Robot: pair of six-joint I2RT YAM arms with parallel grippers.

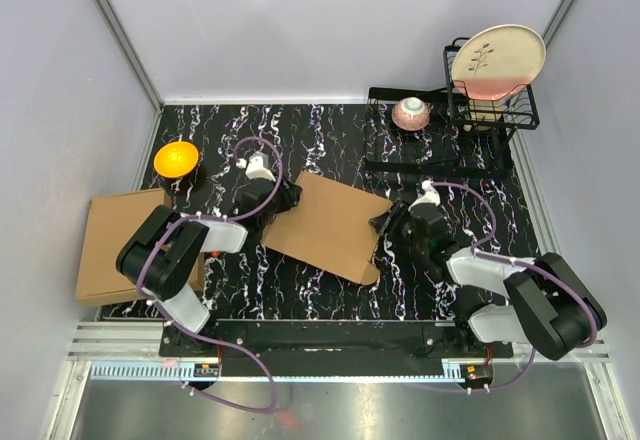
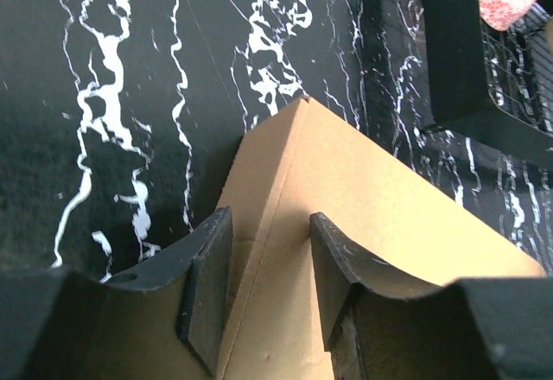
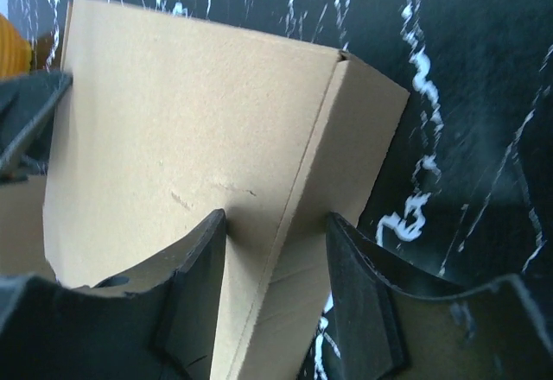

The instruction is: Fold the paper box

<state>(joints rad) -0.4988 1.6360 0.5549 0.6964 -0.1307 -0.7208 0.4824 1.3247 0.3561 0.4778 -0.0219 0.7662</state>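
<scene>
Top external: left tool [image 1: 292,200] and right tool [image 1: 383,225] apart astride paper box [image 1: 330,225] edges.

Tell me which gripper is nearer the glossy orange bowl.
Left. The left gripper is at the brown cardboard sheet edge nearest the glossy orange bowl; the right gripper is at its opposite edge.

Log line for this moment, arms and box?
paper box: centre, top view | left gripper: fingers astride its left edge, grip unclear | right gripper: fingers astride right edge, grip unclear
</scene>
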